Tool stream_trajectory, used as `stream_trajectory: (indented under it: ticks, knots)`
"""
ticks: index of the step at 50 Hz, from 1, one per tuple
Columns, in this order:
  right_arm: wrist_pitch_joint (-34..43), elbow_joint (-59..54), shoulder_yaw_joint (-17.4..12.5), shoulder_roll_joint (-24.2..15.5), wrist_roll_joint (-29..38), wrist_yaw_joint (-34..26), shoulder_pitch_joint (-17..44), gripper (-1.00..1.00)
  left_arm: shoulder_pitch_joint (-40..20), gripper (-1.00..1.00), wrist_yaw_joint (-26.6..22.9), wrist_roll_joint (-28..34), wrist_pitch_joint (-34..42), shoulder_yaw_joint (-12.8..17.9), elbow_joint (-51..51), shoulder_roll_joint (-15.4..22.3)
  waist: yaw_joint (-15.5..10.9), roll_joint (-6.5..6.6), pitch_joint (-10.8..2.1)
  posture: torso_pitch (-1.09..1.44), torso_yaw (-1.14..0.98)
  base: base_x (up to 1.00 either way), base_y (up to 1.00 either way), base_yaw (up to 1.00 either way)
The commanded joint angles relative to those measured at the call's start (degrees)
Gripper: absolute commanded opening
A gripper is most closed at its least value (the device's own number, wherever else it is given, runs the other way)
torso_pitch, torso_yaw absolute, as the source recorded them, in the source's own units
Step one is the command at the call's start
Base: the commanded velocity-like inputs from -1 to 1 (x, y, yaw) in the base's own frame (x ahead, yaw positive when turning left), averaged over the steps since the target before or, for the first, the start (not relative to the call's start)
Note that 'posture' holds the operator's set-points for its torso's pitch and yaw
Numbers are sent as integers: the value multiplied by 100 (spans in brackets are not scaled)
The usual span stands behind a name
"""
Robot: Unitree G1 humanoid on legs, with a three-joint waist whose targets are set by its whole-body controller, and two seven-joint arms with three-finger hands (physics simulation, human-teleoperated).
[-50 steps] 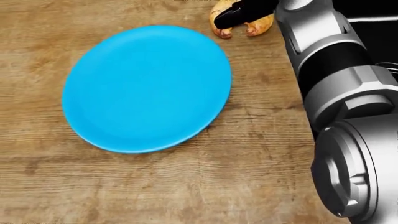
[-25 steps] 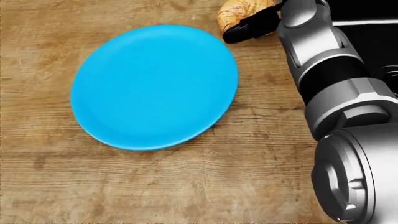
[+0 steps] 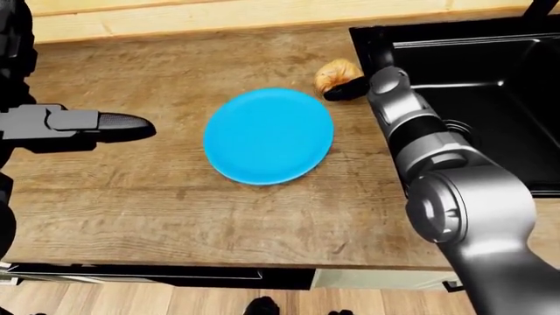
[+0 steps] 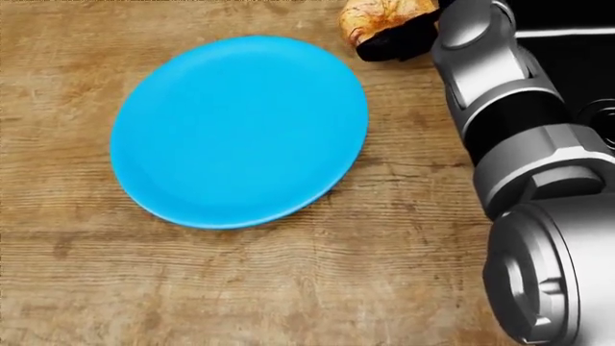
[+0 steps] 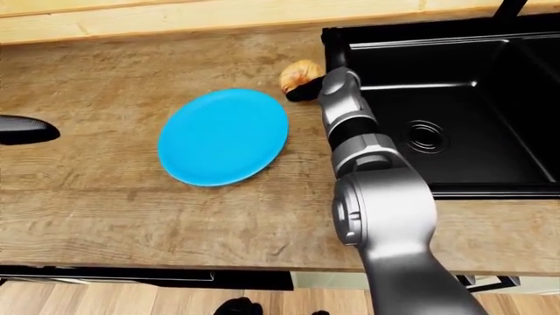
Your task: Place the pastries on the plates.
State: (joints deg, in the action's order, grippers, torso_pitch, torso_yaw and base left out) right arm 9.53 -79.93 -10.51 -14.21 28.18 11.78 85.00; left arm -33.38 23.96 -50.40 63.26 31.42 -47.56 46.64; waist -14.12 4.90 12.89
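A round blue plate (image 4: 240,130) lies on the wooden counter (image 4: 288,288). A golden croissant (image 4: 380,18) sits just past the plate's upper right rim. The dark fingers of my right hand (image 4: 396,42) close round the croissant's lower side. The right arm (image 3: 420,138) reaches up from the bottom right along the sink's edge. Part of my left arm (image 3: 113,126) hovers over the counter at the left of the left-eye view, well away from the plate.
A black sink (image 5: 455,125) is set into the counter at the right, right beside the right arm. A pale wooden wall strip (image 3: 218,16) runs along the top. The counter's near edge (image 3: 218,262) lies at the bottom, with floor below.
My right hand has closed on the croissant and turned it, so its ends no longer point down. The picture has shifted slightly right, so the camera moved a little.
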Motion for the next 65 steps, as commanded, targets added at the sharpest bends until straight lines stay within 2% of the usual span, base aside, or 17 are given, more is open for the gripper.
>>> stream_trajectory:
  ticks: [1,9,13,14,15,16,17,27,37,42,54,59,65]
  knots:
    - [-126,200,30,-48,92,67,197,27,-91,100,40,30,-152,164,-42,119,3,9,-194,25,25,0,0,0]
    - [-123,200,48,-30,168,19,179,1,30,100,112,-131,-160,327,-78,235,19,5,-212,25,25,0,0,0]
    - [-131,199,61,-33,212,-4,172,-21,61,100,164,-211,-200,359,-61,292,28,6,-219,25,25,0,0,0]
    - [-132,200,62,-36,223,3,175,-34,79,100,172,-226,-205,362,-63,312,29,6,-220,25,25,0,0,0]
    - [-135,199,71,-40,240,-9,178,-70,85,100,190,-259,-209,378,-62,322,29,6,-221,25,25,0,0,0]
    - [-137,200,74,-49,254,-2,185,-91,95,100,206,-294,-213,389,-67,334,29,7,-222,25,25,0,0,0]
    - [-135,201,68,-54,256,-1,192,-100,108,100,215,-305,-222,389,-67,354,30,8,-222,25,25,0,0,0]
    - [-371,222,152,-141,381,-141,387,-100,107,100,344,-473,-328,330,1,452,30,12,-204,25,25,0,0,0]
    - [-700,258,183,-193,389,-431,635,-100,133,100,367,-429,-342,271,-23,450,29,33,-132,25,25,0,0,0]
    - [-1085,309,124,-229,168,-1029,839,-100,146,100,363,-399,-363,231,-31,414,38,37,-102,25,25,0,0,0]
    - [-1715,392,300,-200,-117,-2620,1057,-100,51,100,281,-316,-294,191,13,410,88,34,-70,25,25,0,0,0]
    - [-2057,434,318,-180,-287,-3588,1095,-100,-8,100,268,-294,-280,148,41,420,106,33,-64,25,25,0,0,0]
    - [-2287,498,348,-110,-483,-4471,1058,-100,-3,100,249,-237,-253,124,14,390,139,39,-61,25,25,0,0,0]
